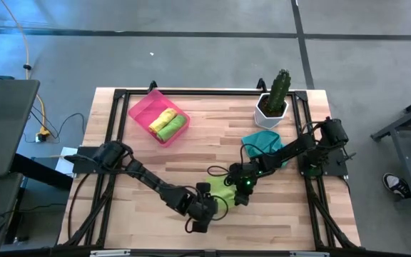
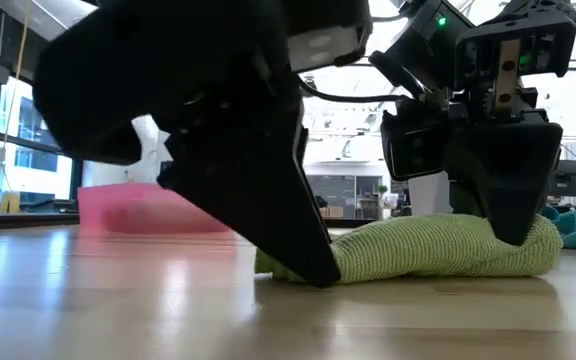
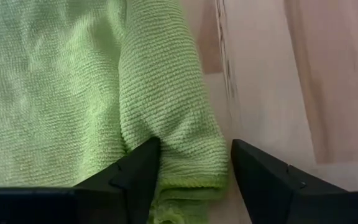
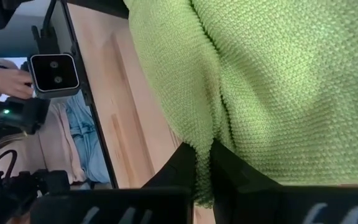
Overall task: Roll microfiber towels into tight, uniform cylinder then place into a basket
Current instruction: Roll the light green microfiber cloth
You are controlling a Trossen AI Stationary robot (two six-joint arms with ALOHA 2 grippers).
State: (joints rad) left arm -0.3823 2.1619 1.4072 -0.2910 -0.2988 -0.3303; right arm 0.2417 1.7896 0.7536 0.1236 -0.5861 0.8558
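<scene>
A lime green towel [image 1: 223, 191], partly rolled, lies on the wooden table near its front middle; in the low view the towel [image 2: 428, 250] is a thick low roll. My left gripper [image 1: 207, 205] stands open at the roll's near end, one finger on each side of it [image 3: 194, 142]. My right gripper [image 1: 240, 184] is shut on the same towel at its far right part. The pink basket [image 1: 143, 108] at the far left holds a yellow roll [image 1: 164, 116] and a green roll [image 1: 172, 128]. A teal towel [image 1: 262, 141] lies crumpled at the far right. My left gripper straddles the roll's end [image 3: 191, 155] with open fingers that slant down from the near left. One finger [image 3: 135, 171] lies in the crease between the roll and the flat cloth; the other stands just off the roll. The towel rests on the table. My right gripper pinches a narrow ridge of the cloth [image 4: 202, 163] between its two fingers; one layer or several, I cannot tell. The fingers slant down from the table's right side. The towel stays on the table, bunched under the fingers [image 2: 513, 225].
A white pot with a green cactus [image 1: 273, 100] stands at the far right, behind the teal towel. A black frame [image 1: 113, 128] runs round the tabletop. Bare wood lies between the basket and the lime green towel.
</scene>
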